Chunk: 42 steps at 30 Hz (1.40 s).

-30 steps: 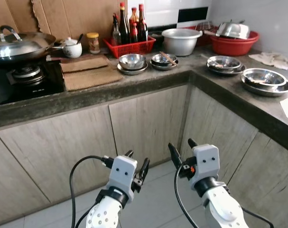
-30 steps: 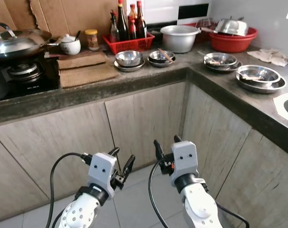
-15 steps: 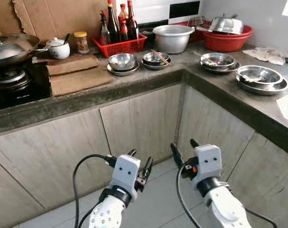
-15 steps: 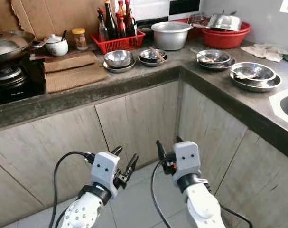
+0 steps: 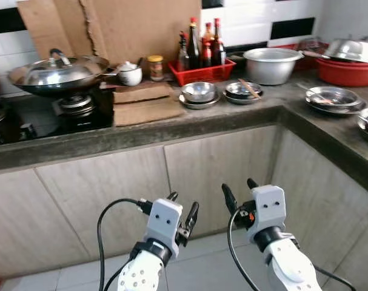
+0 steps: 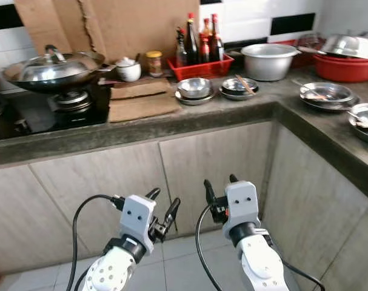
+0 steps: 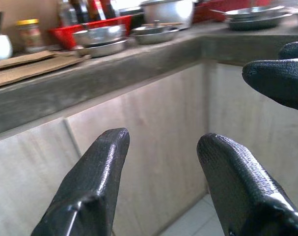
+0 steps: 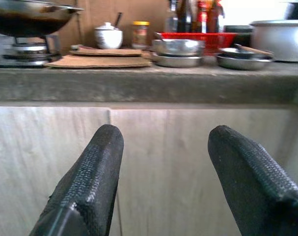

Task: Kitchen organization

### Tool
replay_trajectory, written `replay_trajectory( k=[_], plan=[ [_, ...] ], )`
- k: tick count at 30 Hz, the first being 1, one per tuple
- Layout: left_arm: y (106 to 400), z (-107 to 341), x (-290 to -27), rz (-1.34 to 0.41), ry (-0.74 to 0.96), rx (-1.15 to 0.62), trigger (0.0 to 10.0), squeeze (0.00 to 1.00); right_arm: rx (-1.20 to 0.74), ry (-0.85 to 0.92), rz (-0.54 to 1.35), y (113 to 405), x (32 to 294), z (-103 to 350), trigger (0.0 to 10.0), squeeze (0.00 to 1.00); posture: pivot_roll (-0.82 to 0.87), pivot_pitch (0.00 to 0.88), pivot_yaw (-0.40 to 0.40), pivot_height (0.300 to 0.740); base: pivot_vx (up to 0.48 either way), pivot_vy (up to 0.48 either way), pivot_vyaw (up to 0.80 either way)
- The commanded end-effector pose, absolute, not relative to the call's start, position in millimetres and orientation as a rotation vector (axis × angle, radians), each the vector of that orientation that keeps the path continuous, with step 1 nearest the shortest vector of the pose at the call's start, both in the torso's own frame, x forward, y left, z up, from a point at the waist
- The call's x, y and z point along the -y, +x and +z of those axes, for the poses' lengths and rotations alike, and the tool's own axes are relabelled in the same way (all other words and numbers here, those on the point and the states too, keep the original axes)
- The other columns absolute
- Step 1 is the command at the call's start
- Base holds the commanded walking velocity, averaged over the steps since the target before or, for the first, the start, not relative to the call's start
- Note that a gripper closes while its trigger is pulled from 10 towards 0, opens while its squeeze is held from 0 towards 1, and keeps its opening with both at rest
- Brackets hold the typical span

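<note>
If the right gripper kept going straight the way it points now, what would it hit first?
Probably the cabinet door under the counter. The right gripper, jaws open, points at the wood front below the counter's edge; how far off is unclear.

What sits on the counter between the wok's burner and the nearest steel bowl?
Two brown mats, one overlapping the other, lie between the burner and the steel bowl, seen in both eye views.

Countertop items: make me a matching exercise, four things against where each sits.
Things:
1. wok
2. red basket
3. white pot
4. large metal basin

Places:
A. holds the dark sauce bottles
B. on the gas burner
C. right of the red basket, by the counter's corner
D. between the wok and the yellow-lidded jar

Pairs: 1-B, 2-A, 3-D, 4-C
</note>
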<state>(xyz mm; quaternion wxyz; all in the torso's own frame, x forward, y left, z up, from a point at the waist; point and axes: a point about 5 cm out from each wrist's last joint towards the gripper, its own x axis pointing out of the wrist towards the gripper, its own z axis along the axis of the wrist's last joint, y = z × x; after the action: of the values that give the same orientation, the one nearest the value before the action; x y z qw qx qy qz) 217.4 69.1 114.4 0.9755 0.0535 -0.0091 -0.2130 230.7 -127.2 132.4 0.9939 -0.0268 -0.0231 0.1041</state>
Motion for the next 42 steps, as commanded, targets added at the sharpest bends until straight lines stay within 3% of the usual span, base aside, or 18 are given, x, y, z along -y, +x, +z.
replay_trajectory(
  k=[1, 42],
  plan=[
    [219.8, 116.0, -75.4, -0.412, 0.126, 0.025, 10.0, 0.00, 0.063, -0.034, 0.222, 232.8, 122.0, 135.9, 10.0, 0.00, 0.01, 0.000, -0.007, 0.740, 0.311, 0.000, 0.00],
    [223.4, 117.8, -75.7, -0.410, 0.126, 0.038, 10.0, 0.00, 0.141, -0.041, 0.179, 252.8, 134.0, 153.0, 10.0, 0.00, 0.02, 0.000, -0.010, 0.740, 0.322, 0.000, 0.00]
  ],
)
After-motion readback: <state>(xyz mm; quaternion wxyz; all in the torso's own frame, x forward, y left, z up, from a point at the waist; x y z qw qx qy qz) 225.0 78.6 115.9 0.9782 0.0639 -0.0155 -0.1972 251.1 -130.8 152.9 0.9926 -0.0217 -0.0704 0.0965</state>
